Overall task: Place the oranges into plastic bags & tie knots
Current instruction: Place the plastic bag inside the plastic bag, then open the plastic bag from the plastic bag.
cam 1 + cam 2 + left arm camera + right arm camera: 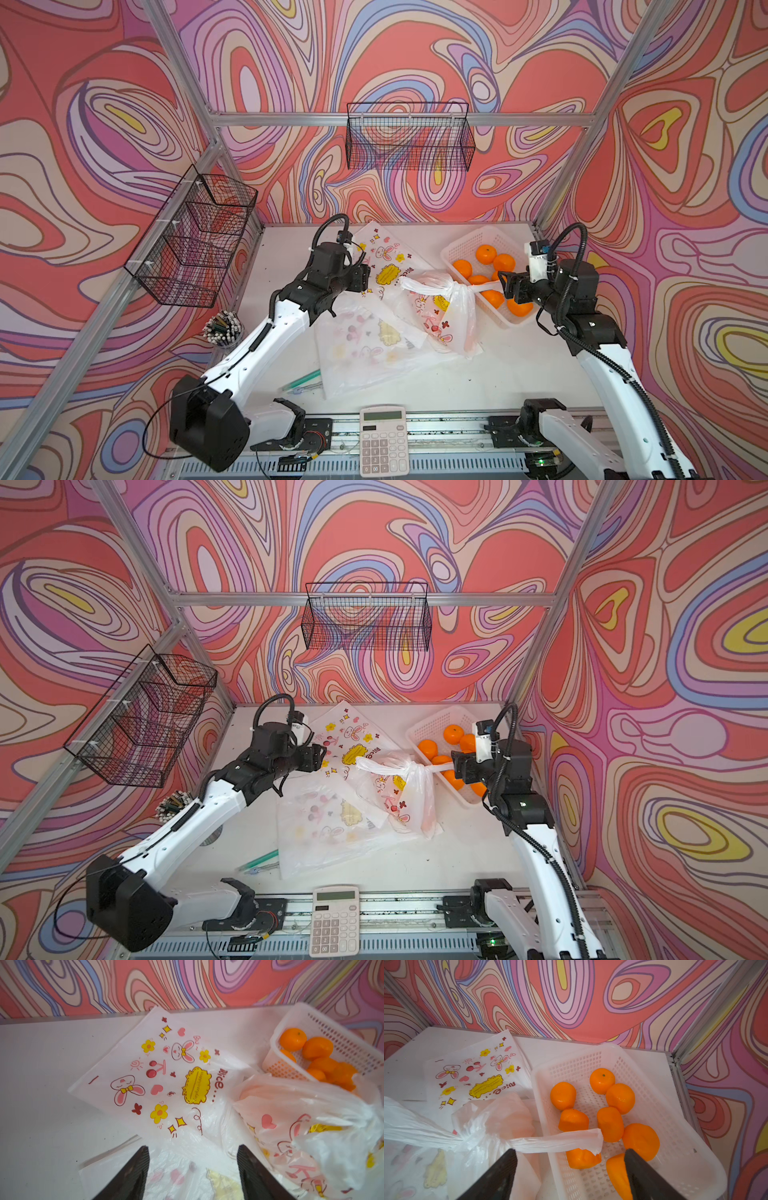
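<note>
— Grippers?
— Left gripper (pixel 193 1147) and right gripper (pixel 570 1150) both gape wide, holding nothing.
— Bags?
— The knotted bag (pixel 440 320) sits mid-table, its knot (pixel 455 287) between the grippers; flat bags (pixel 386 257) lie left of it.
— And the oranges (pixel 610 1124)?
— In the basket (pixel 675 1126), far right, just beside the knotted bag.

The right pincer (pixel 569 1152) has its 2 dark fingers (pixel 496 1176) wide apart, with nothing pinched between them. Just ahead of the tips, a floppy handle end (pixel 560 1141) crosses the gap, running from the knot (pixel 475 1136) of a filled bag (pixel 506 1118). Ahead of 1 finger, the white basket (pixel 660 1105) holds 8 oranges (pixel 610 1124), 1 partly hidden behind that finger. Farther ahead, beyond the knot, a printed bag (pixel 477 1076) lies flat.
</note>
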You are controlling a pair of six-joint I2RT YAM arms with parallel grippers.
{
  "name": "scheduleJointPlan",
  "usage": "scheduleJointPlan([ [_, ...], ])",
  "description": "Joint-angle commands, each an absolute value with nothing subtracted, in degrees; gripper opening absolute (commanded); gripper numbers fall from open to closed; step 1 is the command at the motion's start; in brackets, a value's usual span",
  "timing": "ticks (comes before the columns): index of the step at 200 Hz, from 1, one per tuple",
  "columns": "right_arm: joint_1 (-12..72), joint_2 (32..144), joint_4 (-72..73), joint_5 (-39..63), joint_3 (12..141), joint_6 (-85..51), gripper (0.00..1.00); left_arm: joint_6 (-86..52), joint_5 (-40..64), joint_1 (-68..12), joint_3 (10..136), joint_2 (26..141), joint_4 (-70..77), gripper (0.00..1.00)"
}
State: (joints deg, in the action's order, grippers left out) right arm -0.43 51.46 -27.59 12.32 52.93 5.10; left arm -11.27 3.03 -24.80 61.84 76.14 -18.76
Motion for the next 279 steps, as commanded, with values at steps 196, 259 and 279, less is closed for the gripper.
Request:
scheduleJointPlan([
  [196, -0.7, 52.2, -27.9, 14.9, 50.7, 5.0, 0.87, 13.7, 2.0, -33.9, 81.9, 116.5, -24.6, 0.63],
  [259, -0.7, 51.9, -28.2, 14.0, 50.7, 5.4, 0.87, 12.9, 0.2, -34.1, 86.0, 119.7, -28.8, 0.48],
  [279, -0.8, 51.8, -28.2, 13.8, 50.7, 5.5, 0.87, 12.9, -0.3, -34.4, 86.9, 120.4, -29.9, 0.37],
])
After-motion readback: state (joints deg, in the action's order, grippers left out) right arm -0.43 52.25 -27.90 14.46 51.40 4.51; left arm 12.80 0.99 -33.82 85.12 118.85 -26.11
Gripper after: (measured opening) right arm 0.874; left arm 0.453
